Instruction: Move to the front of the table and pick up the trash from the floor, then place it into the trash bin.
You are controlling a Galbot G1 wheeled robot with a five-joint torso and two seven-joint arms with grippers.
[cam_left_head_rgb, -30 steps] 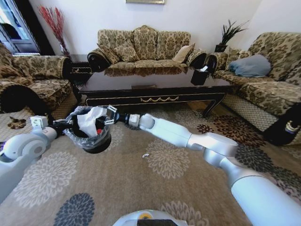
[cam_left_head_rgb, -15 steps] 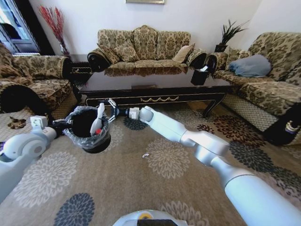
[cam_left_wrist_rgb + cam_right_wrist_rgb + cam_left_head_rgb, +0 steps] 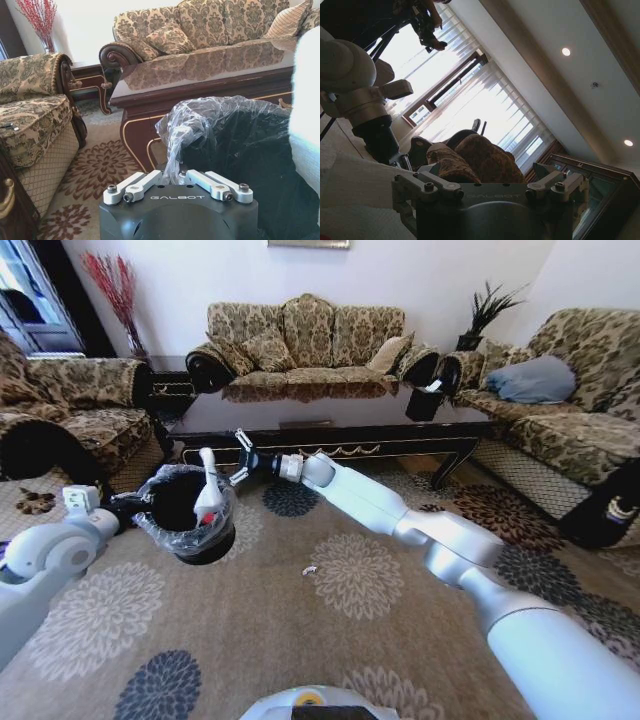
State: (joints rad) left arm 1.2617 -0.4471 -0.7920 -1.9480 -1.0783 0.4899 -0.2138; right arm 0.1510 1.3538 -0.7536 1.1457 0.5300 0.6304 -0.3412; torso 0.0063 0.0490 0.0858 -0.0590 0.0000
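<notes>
White tissue [image 3: 207, 492] is seen dropped into the trash bin [image 3: 190, 540]; beside its rim the right gripper [image 3: 240, 457] stands spread, empty. The scrap [image 3: 309, 570] would be fetched next.

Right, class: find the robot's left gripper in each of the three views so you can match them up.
Head view: left gripper at left, fingers on the trash bin liner.
Left wrist view: bottom centre, pinching the liner.
Right wrist view: the left arm at upper left, fingers hidden.
Shared landmark: the trash bin; the open right gripper hovers above it.
</notes>
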